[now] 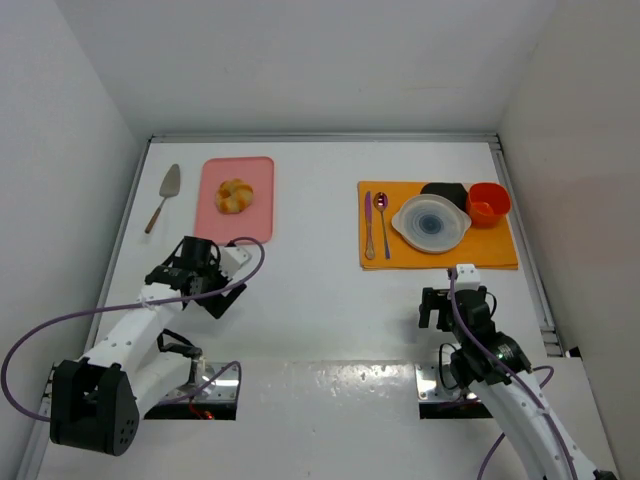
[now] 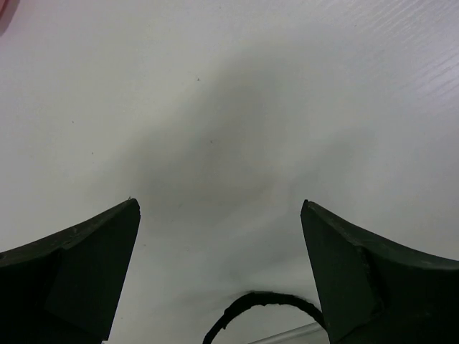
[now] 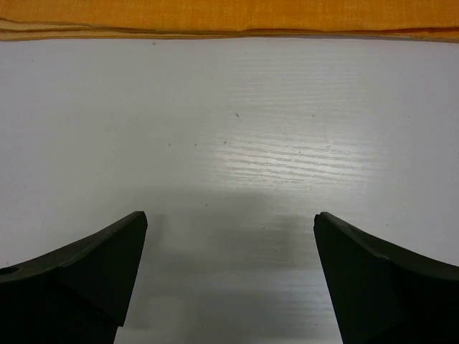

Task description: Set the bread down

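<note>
Left end effector (image 1: 205, 272) hangs low over bare white table (image 1: 320, 300), its two dark fingers (image 2: 79, 265) spread wide with nothing between them; its wrist view (image 2: 219, 208) shows only table surface in the gap, a loop of dark cable (image 2: 258, 304) curling in near the right finger. Ahead of it and off to its left, well apart, a metal cake server (image 1: 163, 197) lies flat with its handle angled back. Just ahead of the end effector, a pink cutting board (image 1: 215, 225) begins, and the bread (image 1: 234, 195) sits on the middle of that board, knotted top up, touched by neither arm. Far to this end effector's right, an orange placemat (image 1: 440, 258) carries a knife (image 1: 368, 225) and a purple spoon (image 1: 381, 222) side by side, then a white plate with a blue centre (image 1: 431, 222), a black item (image 1: 445, 190) behind the plate and an orange cup (image 1: 488, 203) at the mat's far right corner. Right end effector (image 1: 455, 298) hovers just short of the mat's near edge (image 3: 229, 18), fingers (image 3: 93, 265) likewise wide apart and empty, with plain table showing in the gap (image 3: 229, 215).
</note>
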Action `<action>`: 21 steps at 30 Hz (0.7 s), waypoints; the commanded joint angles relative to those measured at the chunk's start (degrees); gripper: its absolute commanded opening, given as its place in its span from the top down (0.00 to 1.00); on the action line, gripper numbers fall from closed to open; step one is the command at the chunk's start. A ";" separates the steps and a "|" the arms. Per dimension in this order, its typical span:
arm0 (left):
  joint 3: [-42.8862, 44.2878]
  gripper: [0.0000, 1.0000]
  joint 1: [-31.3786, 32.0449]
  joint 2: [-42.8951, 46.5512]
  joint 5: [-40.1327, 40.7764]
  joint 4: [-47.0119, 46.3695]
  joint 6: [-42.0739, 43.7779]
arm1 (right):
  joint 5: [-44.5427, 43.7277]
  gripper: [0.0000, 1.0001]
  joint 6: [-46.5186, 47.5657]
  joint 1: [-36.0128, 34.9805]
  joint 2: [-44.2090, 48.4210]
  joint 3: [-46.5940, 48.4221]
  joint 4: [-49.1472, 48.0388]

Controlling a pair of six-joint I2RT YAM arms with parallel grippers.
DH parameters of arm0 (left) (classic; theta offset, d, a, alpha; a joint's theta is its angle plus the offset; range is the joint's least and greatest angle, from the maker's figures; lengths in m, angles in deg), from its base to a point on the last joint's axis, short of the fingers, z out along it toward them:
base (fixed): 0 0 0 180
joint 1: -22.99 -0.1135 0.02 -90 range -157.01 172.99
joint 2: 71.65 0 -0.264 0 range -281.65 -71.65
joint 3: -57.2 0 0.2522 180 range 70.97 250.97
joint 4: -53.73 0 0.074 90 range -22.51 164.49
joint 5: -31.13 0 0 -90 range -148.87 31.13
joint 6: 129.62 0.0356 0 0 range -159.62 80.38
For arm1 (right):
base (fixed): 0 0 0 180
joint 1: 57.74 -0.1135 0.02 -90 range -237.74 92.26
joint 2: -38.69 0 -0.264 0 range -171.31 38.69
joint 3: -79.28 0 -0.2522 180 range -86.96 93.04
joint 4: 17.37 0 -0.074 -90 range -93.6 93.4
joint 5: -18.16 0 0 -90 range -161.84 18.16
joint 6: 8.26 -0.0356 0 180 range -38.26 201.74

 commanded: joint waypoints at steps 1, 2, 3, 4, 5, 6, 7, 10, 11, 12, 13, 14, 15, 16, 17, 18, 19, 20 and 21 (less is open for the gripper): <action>1.35 0.00 0.45 0.97 1.86 -0.54 -2.03 | -0.92 0.00 -0.24 -0.22 -0.03 1.61 -0.98; 2.23 0.00 0.45 0.97 2.65 -1.15 -2.91 | -1.09 0.00 -0.32 -0.22 -0.20 1.78 -0.98; 4.07 0.00 0.45 0.10 3.36 -1.16 -6.31 | -1.27 0.00 0.02 -0.13 -0.29 1.78 -1.32; 9.74 0.00 0.45 -0.52 5.54 -0.63 -8.44 | -1.44 0.00 0.46 -0.04 -0.73 1.78 -1.76; 13.10 0.00 0.45 -1.31 6.78 0.16 -10.54 | -1.45 0.00 0.47 -0.13 -1.08 1.78 -2.03; 16.36 0.00 0.45 -2.27 8.01 1.12 -11.87 | -1.71 0.00 1.25 -0.13 -1.52 1.78 -3.94; 22.48 0.00 0.45 -4.28 8.54 2.96 -12.41 | -1.88 0.00 1.60 -0.13 -2.22 1.70 -4.75; 36.79 0.00 -0.07 -13.82 7.76 9.44 -11.79 | -1.27 0.00 3.18 -0.13 -5.46 1.26 -11.24; 41.22 0.00 -1.03 -17.89 9.15 11.92 -12.93 | -1.10 0.00 3.54 -0.13 -6.44 1.43 -12.91; 45.87 0.00 -1.91 -22.36 9.16 14.99 -13.63 | 0.65 0.00 4.32 -0.04 -8.71 1.61 -17.71; 50.79 0.00 -5.14 -27.28 8.56 18.67 -13.12 | 1.27 0.00 4.68 -0.13 -11.17 1.87 -19.15; 60.76 0.00 -7.08 -36.90 5.68 26.36 -12.59 | 3.45 0.00 4.95 -0.30 -14.15 3.53 -21.34; 65.30 0.00 -9.28 -41.35 3.91 29.49 -11.80 | 4.52 0.00 5.56 -0.13 -15.57 4.24 -23.02; 69.61 0.00 -13.22 -45.48 2.33 32.04 -10.32 | 5.49 0.00 5.82 -0.13 -18.72 6.07 -23.12; 77.48 0.00 -15.17 -49.18 0.66 35.29 -10.30 | 7.15 0.00 6.09 -0.04 -21.71 8.09 -23.56; 80.87 0.00 -16.76 -55.13 0.64 36.10 -10.30 | 9.17 0.00 6.18 -0.13 -23.13 10.03 -23.39; 83.60 0.00 -18.86 -57.63 2.55 36.11 -10.30 | 11.19 0.00 6.18 -0.13 -25.58 10.92 -23.04; 87.37 0.00 -19.58 -59.74 6.31 35.24 -10.30 | 12.08 0.00 5.92 -0.22 -27.95 12.49 -22.60; 88.54 0.02 -20.19 -61.59 7.92 34.36 -10.30 | 15.22 0.00 5.83 -0.39 -29.11 13.64 -22.42</action>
